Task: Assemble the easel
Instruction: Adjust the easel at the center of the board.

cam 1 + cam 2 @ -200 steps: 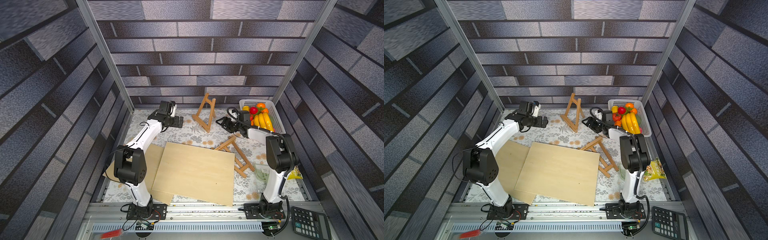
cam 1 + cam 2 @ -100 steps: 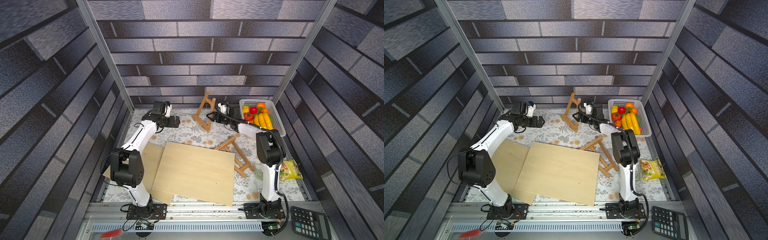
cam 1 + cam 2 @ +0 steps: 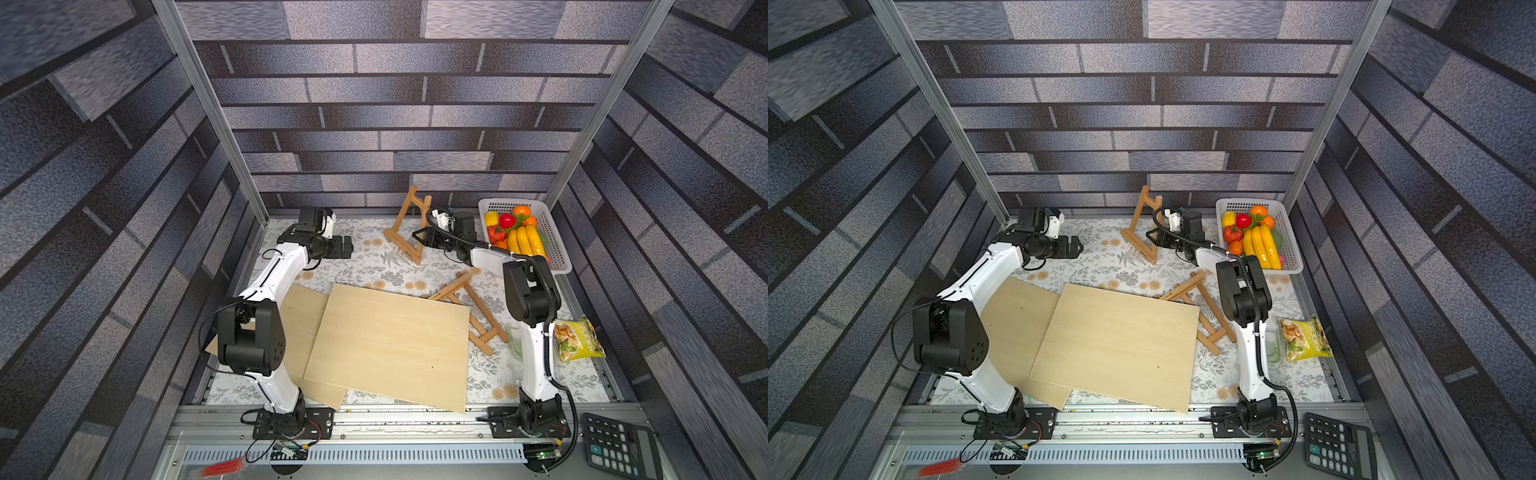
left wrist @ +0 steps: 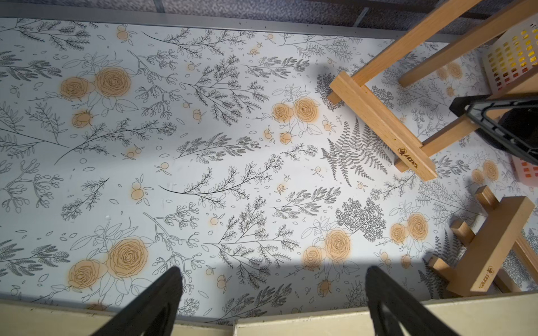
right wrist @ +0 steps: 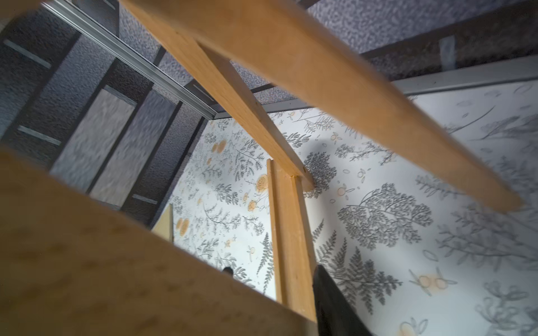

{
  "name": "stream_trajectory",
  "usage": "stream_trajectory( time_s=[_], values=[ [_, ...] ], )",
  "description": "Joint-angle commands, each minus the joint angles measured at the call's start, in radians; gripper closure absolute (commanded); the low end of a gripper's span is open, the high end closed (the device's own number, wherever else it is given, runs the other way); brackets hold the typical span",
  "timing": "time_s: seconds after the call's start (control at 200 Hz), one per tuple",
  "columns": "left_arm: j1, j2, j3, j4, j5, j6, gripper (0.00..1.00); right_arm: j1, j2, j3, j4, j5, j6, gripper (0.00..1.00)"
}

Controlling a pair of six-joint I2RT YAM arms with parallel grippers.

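Straddling a leg of the standing easel [image 3: 402,252], the right claw [image 3: 420,237] shows no clear grip; the left claw [image 4: 275,272] gapes above the worktop [image 4: 203,174].

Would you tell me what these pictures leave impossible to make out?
Whether the right claw grips the standing easel: too small in both top views; blurred wood fills the right wrist view.
The lying easel: part hidden under the large board in both top views.
A pale green item: behind the right arm, unidentifiable.
A red item at the bottom edge: blurred.
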Motion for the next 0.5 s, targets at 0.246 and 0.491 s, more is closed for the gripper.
stream_trajectory(
  time_s=[0.246, 0.491],
  values=[
    [0.005, -0.02, -0.004, -0.033, 0.027, -0.012, 0.0, 0.01, -0.03, -0.102, 0.097, -0.165, -0.019, 0.83],
    [0.001, -0.017, -0.015, -0.027, 0.03, -0.007, 0.0, 0.013, -0.033, -0.17, 0.068, -0.248, -0.077, 0.81]
  ],
)
